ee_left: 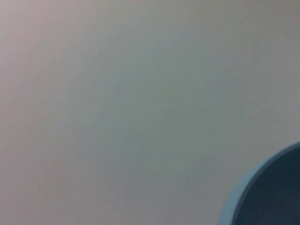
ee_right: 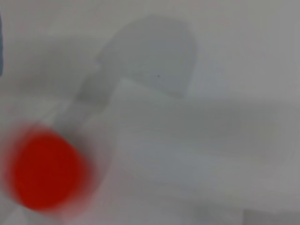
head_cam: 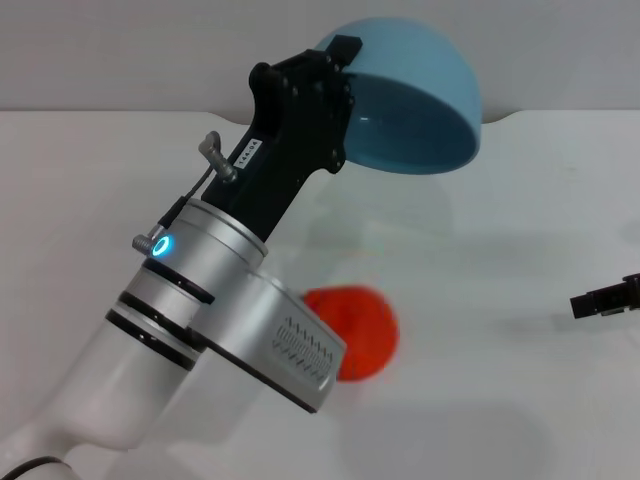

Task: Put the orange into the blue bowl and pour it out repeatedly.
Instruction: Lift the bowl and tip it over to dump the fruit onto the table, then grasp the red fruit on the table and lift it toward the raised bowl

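There is a small white label strip with dark characters on the side of the left gripper's (head_cam: pixel 335 60) black housing, but the writing is too small to read. A blue ring light (head_cam: pixel 163 245) glows on the silver wrist joint below it.

The white table (head_cam: pixel 500 300) is bare apart from the fruit and the shadows of the arm and bowl falling across it. The left arm's silver link stands in front of the orange (head_cam: pixel 362 330) and hides its left side; the fruit lies on the table beneath the raised bowl, blurred, well apart from it.

The left gripper holds the blue bowl (head_cam: pixel 420 100) by its rim up in the air, tipped over so that the mouth faces down and toward the table. One black finger (head_cam: pixel 345 48) shows over the rim's outside; the fingers are clamped on the bowl's wall. The bowl looks empty inside.

The right gripper (head_cam: pixel 600 298) sits low at the table's right edge, only its dark tip showing, and I cannot tell how it is set.
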### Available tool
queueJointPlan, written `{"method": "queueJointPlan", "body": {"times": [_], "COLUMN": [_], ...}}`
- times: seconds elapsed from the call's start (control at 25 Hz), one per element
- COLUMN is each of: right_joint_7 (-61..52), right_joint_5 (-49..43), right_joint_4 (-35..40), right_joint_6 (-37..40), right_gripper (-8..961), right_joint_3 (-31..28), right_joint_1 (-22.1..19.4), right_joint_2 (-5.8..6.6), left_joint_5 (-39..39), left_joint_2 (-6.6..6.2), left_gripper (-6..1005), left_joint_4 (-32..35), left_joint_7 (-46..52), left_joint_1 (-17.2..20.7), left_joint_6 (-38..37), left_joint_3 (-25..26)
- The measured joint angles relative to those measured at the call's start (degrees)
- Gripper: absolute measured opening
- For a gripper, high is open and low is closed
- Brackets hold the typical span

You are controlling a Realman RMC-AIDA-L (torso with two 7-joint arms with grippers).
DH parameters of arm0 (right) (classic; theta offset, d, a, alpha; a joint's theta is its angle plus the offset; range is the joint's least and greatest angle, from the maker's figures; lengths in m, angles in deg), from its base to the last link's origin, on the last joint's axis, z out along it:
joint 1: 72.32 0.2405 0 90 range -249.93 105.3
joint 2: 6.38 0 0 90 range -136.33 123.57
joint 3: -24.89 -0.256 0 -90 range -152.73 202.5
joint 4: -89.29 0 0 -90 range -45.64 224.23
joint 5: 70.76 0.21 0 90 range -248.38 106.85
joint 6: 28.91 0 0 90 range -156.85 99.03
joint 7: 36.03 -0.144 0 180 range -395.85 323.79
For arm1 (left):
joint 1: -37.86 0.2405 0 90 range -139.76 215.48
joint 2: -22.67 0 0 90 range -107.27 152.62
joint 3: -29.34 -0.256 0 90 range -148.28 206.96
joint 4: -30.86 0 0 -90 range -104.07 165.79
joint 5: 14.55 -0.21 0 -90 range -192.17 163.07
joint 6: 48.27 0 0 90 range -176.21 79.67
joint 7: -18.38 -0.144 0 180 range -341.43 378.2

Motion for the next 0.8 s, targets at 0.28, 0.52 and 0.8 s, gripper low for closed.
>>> {"method": "queueJointPlan", "body": {"times": [0.28,0.52,0.8], "right_joint_7": [0.42,8.02,30.61], "right_joint_5": [2.27,14.74,33.77], "right_joint_4": [-0.86,-2.58,-8.07], "right_joint_6": [-1.08,-3.77,-4.95], "right_gripper": [444,458,475], "right_joint_3": [0.54,1.09,2.82], "right_joint_1": [0.82,0.56,-1.22], "right_joint_2": [0.02,-0.02,-0.04], "left_joint_5": [15.69,33.77,35.9], "left_joint_2": [-0.71,-0.9,-1.42], "left_gripper": [-2,-2,-2], "left_joint_4": [9.67,29.38,31.95], "left_joint_7": [0.91,2.47,27.0], "left_joint_1": [2.33,8.05,2.7], "left_joint_6": [-6.14,-47.11,-97.43], "left_joint_3": [2.52,24.44,57.0]}}
